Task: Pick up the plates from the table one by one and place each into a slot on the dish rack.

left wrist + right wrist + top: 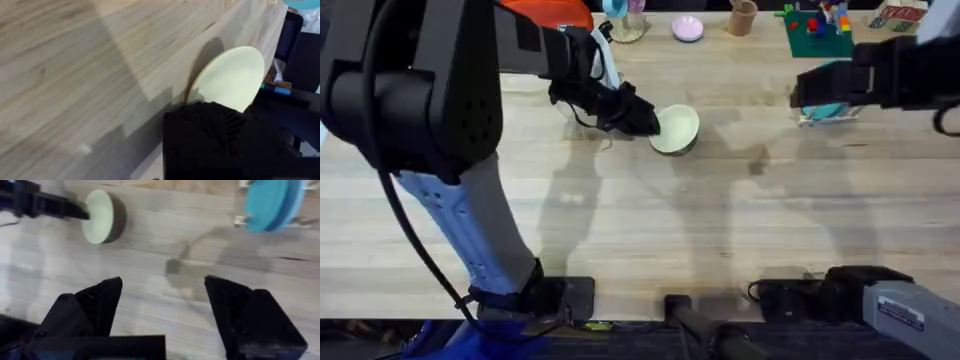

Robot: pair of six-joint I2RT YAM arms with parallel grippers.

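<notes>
A pale yellow-green plate (677, 130) hangs tilted just above the table (620, 220), throwing a shadow on the planks. My left gripper (648, 122) is shut on its near edge. In the left wrist view the plate (231, 75) rises from behind a black finger (210, 130). The right wrist view shows the same plate (97, 216) in the left gripper (75, 211). My right gripper (165, 305) is open with nothing in it, hovering near the dish rack (815, 120). Teal-blue plates (270, 202) stand on edge in the rack's slots.
Along the far edge stand a small pink dish (687, 28), a wooden cup (742, 18) and a green toy-brick baseplate (817, 38) with bricks. The right arm (890, 75) covers part of the rack. Bare planks lie between the plate and the rack.
</notes>
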